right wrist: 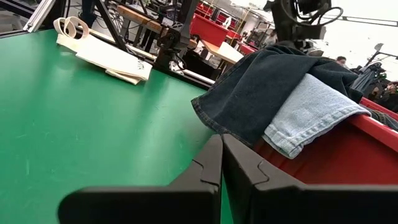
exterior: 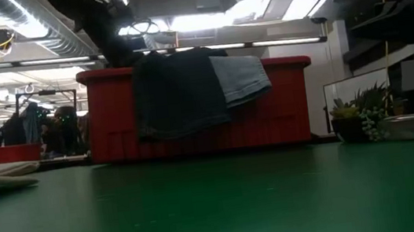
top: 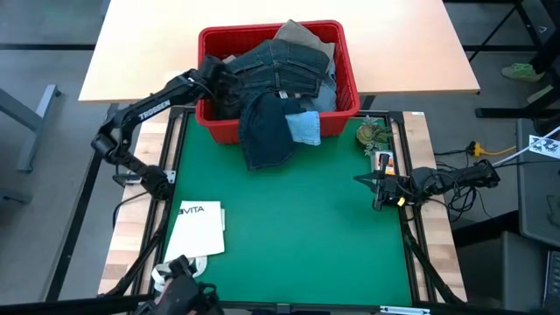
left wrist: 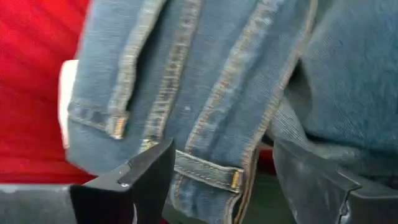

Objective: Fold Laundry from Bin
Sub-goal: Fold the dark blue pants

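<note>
Barely begun: laundry all heaped in the bin at the worktop's far edge, two legs draped over its near rim, nothing folded; left claw spread around denim inside, right claw clenched, empty, waiting at right.

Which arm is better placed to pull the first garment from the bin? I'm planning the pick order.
The left. Its gripper is open at the denim inside the red bin. The right gripper sits shut over the green mat, away from the bin.
</note>
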Robot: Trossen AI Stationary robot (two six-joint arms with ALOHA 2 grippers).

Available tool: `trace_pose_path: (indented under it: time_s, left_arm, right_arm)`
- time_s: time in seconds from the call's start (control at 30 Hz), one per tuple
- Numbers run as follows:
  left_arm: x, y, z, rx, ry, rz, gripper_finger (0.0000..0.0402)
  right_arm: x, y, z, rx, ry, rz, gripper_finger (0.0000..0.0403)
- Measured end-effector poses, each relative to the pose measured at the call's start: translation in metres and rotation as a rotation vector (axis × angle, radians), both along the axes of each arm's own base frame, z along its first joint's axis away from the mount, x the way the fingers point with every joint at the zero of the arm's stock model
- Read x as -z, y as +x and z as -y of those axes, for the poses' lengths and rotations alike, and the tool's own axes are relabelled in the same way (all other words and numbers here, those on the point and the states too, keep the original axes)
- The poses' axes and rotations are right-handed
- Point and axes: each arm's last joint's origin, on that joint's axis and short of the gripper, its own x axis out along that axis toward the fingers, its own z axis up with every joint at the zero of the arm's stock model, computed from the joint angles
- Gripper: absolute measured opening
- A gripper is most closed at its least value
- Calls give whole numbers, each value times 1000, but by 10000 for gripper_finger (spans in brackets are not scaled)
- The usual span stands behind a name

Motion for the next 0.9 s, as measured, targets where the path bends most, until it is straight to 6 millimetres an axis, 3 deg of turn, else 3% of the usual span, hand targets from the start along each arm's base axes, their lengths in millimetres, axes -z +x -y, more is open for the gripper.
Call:
trace_pose_path:
  time_s: [0.23, 0.47, 0.6, 0.8, 0.9]
  left_arm:
    - [10, 4, -6, -23, 36, -100, 260]
    - [25, 9, -11, 15, 12, -175, 229]
    - [25, 12, -9, -14, 47, -217, 171]
    - [24, 15, -5, -34, 75, -248, 29]
    - [21, 18, -4, -28, 83, -248, 18]
  right_arm:
    - [0, 0, 0, 0, 0, 0, 12]
    - [0, 0, 0, 0, 0, 0, 12]
    - [0, 0, 0, 0, 0, 0, 12]
    - [0, 0, 0, 0, 0, 0, 12]
    - [0, 0, 0, 0, 0, 0, 12]
